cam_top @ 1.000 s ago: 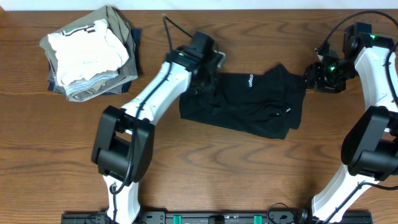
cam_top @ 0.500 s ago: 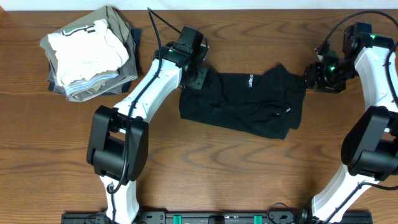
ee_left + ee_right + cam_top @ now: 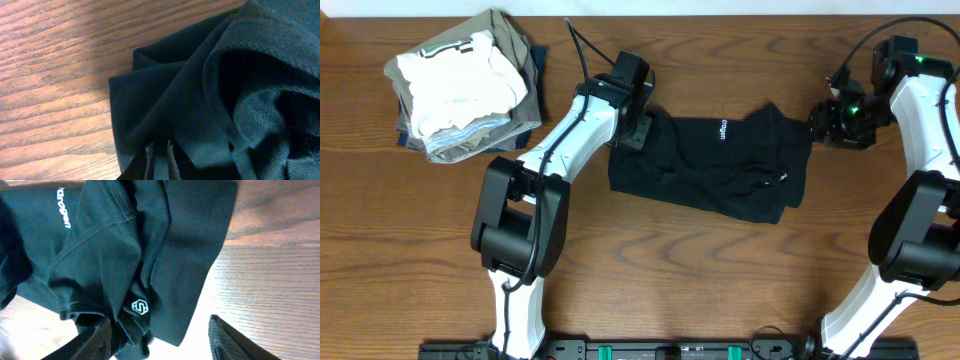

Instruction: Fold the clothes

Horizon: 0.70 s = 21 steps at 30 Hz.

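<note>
Left tool [image 3: 159, 159] is pinching a fold of the large black soft fabric garment [image 3: 720, 165], its tips pressed nearly together at the cloth's upper left corner. Garment is lying crumpled at centre frame on the brown wooden bench [image 3: 670, 280], spreading toward the right. Right tool [image 3: 160, 330] is hovering at the garment's right edge, fingers spread wide, gripping nothing. Small white hexagon logo [image 3: 140, 307] is showing between those fingers, on a folded-over flap. White printed lettering [image 3: 723, 128] is facing up near the top edge. Stack of folded white, khaki and grey garments [image 3: 465, 85] is sitting at upper left, well apart.
</note>
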Each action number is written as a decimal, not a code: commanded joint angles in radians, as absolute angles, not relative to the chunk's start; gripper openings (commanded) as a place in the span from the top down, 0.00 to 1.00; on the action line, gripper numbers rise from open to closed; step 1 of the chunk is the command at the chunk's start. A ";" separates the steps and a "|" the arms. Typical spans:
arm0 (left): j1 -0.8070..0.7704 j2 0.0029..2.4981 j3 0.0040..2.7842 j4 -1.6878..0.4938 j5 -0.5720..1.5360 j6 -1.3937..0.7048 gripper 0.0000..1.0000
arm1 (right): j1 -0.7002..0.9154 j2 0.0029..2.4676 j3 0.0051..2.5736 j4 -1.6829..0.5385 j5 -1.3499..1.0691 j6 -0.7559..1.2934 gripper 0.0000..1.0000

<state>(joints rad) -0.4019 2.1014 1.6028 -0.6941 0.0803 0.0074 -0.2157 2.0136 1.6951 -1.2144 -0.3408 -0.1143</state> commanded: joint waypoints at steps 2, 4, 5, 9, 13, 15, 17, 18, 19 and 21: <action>-0.419 2.107 1.607 -0.674 0.144 -0.007 0.92 | -0.195 1.993 1.707 -1.214 -0.349 -0.129 0.39; -0.436 2.107 1.607 -0.660 0.147 -0.025 0.93 | -0.195 1.993 1.707 -1.214 -0.348 -0.129 0.39; -0.446 2.107 1.607 -0.653 0.149 -0.025 0.93 | -0.195 1.993 1.707 -1.214 -0.348 -0.129 0.39; -0.494 2.109 1.607 -0.624 0.149 -0.025 0.93 | -0.195 1.993 1.707 -1.214 -0.348 -0.129 0.39; -0.542 2.114 1.607 -0.591 0.149 -0.026 0.93 | -0.195 1.993 1.707 -1.214 -0.348 -0.129 0.39; -0.560 2.114 1.607 -0.570 0.149 -0.036 0.93 | -0.195 1.993 1.707 -1.214 -0.348 -0.129 0.39; -0.576 2.114 1.607 -0.543 0.150 -0.061 0.93 | -0.195 1.993 1.707 -1.214 -0.348 -0.129 0.39; -0.583 2.114 1.607 -0.532 0.150 -0.072 0.93 | -0.195 1.993 1.707 -1.214 -0.348 -0.129 0.39; -0.590 2.114 1.607 -0.522 0.152 -0.083 0.93 | -0.195 1.993 1.707 -1.214 -0.348 -0.129 0.39; -0.601 2.114 1.607 -0.504 0.181 -0.084 0.93 | -0.195 1.993 1.707 -1.214 -0.348 -0.130 0.39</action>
<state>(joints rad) -0.5907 2.1021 1.6028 -0.5167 0.1535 -0.0532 -0.2157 2.0136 1.6951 -1.2140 -0.3408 -0.1146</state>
